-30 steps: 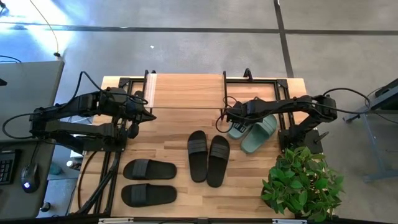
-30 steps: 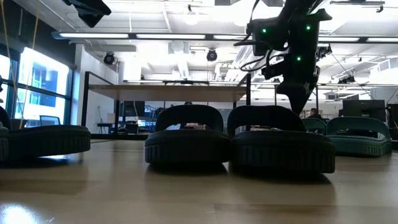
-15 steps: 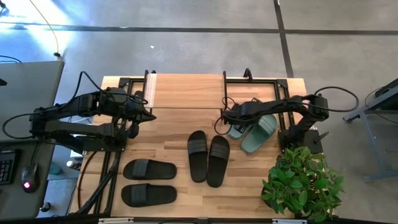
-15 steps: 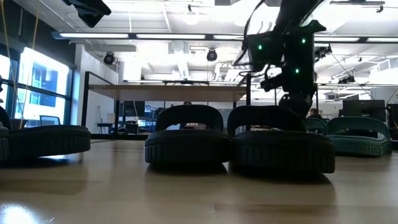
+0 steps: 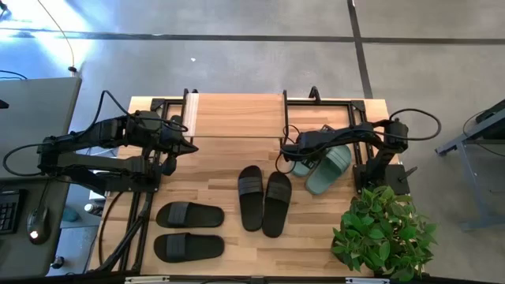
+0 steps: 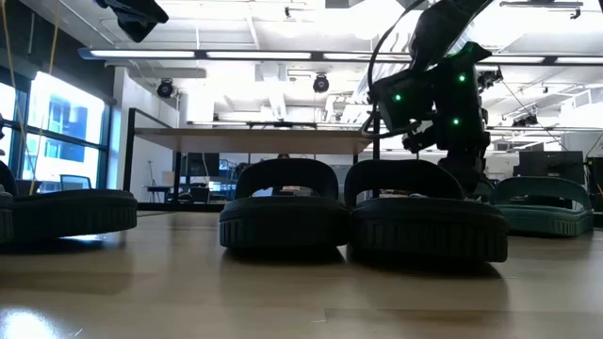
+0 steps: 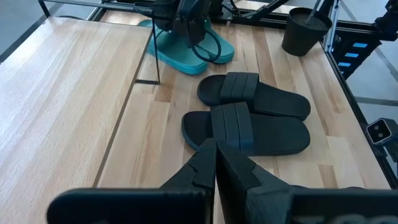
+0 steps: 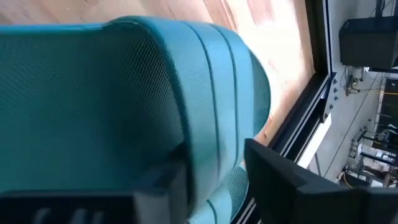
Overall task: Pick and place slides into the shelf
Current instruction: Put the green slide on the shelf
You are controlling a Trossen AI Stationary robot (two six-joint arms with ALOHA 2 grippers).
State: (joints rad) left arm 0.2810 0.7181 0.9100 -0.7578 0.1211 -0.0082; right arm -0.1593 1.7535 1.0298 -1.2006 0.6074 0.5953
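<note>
The green slides (image 5: 319, 166) lie on the bench (image 5: 213, 177) at the shelf's (image 5: 237, 115) right end, and the right gripper (image 5: 289, 156) is down on the one nearer the shelf. In the right wrist view its fingers (image 8: 280, 177) straddle the strap, one on each side, spread and not yet visibly pinching. This looks like a grasp being set up across the strap, the easiest part to hold for a lift onto the shelf. One black pair (image 5: 263, 199) lies just beside these fingers towards the bench's front, and the other black pair (image 5: 188, 229) is well apart, nearer the left arm. The left gripper (image 5: 183, 145) waits by the shelf's left end, fingers (image 7: 239, 168) pressed together on nothing. Against a second ago, the right gripper has dropped lower onto the green slide and its arm has folded in, while the left arm and all the slides lie as they did.
</note>
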